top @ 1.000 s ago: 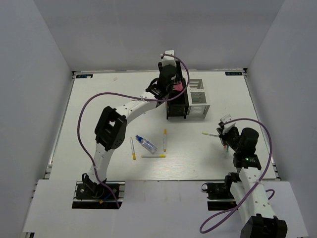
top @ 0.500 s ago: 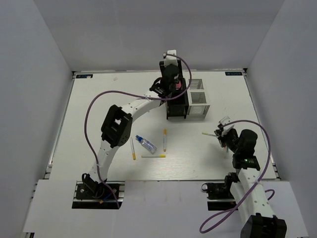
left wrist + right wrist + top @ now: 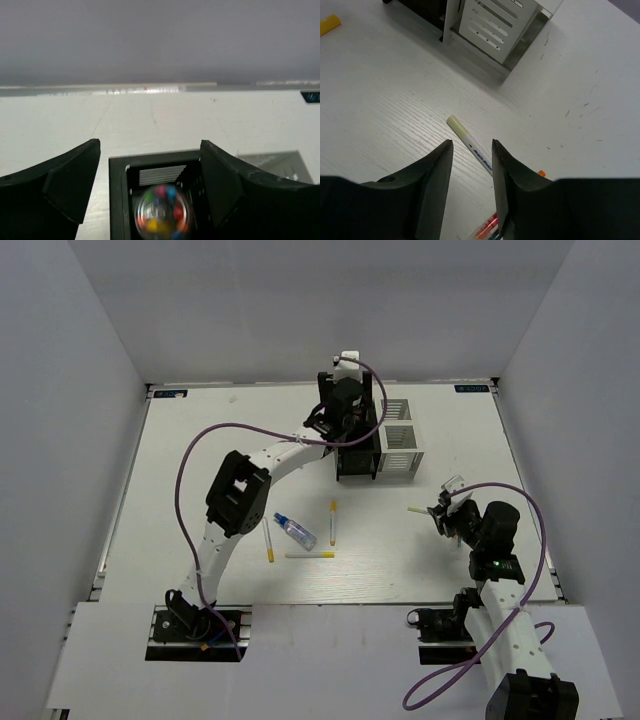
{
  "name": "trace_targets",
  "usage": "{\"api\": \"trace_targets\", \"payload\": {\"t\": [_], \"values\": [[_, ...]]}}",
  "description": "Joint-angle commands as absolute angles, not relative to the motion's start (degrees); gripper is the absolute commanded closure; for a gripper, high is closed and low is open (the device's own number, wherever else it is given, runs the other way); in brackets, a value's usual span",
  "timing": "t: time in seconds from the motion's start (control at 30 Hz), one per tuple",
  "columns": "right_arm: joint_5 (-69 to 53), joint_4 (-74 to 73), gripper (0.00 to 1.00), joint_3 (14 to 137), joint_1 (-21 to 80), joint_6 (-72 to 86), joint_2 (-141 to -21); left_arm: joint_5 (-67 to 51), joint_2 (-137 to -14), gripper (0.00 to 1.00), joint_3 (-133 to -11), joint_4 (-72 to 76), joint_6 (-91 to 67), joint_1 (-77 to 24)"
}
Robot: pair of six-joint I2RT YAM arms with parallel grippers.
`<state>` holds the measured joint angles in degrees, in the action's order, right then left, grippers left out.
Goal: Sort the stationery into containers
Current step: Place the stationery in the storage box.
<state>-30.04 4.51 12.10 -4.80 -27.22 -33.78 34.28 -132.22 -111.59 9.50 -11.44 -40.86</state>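
My left gripper (image 3: 350, 416) (image 3: 150, 150) hangs open above the black container (image 3: 356, 452) (image 3: 117, 200). Below its jaws, a chunky tube (image 3: 160, 210) with a clear end and coloured bits sits blurred inside a compartment, touching neither finger. The white container (image 3: 400, 436) (image 3: 495, 30) stands against the black one's right side. My right gripper (image 3: 446, 510) (image 3: 471, 145) is open low over the table, and a white pen (image 3: 420, 510) (image 3: 470, 142) with a pale yellow cap lies just beyond its fingertips. A red pen (image 3: 487, 231) lies under it.
Left of centre lie a blue-capped bottle (image 3: 294, 530) and three white pens with yellow ends (image 3: 332, 523) (image 3: 268, 540) (image 3: 310, 555). The left arm's purple cable (image 3: 215, 435) arcs over the table's left half. Walls close in the table's far, left and right sides.
The left gripper opened wide over the black container and the pink tube left its jaws, dropping inside. The right gripper went from shut to open over the pens.
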Motion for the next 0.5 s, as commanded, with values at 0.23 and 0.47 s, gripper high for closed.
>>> {"api": "trace_targets", "payload": {"t": [0.23,0.47], "values": [[-30.1,3.3,0.10,16.9,-4.9,-27.9,-35.3,27.5,-109.4,0.00,-93.3,4.0,-9.9,-41.0],[-50.2,-20.5,0.25,33.0,-4.5,-34.7,-39.5,18.4,-84.7,0.00,-74.1,-8.6,-16.0,-40.3]]}}
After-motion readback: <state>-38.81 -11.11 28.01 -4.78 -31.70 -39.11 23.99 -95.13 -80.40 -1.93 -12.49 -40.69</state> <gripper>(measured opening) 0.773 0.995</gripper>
